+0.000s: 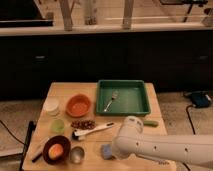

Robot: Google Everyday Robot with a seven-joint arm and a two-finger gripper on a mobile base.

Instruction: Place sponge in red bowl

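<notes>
The sponge (pixel 105 150), a small light-blue block, lies on the wooden table (pixel 65 92) near its front edge, right of the little metal cup (pixel 76 154). The red bowl (pixel 78 105) stands empty at the left middle of the table, well behind the sponge. My white arm (pixel 150 145) reaches in from the lower right. Its gripper (pixel 116 151) is at the arm's left end, right against the sponge and mostly hidden by the arm's own body.
A green tray (pixel 137 107) holding a fork (pixel 111 101) stands at the back right. A white cup (pixel 51 106), a green cup (pixel 57 126), nuts (pixel 82 123), a white-handled utensil (pixel 92 130) and a dark bowl (pixel 56 149) with an orange thing are on the left.
</notes>
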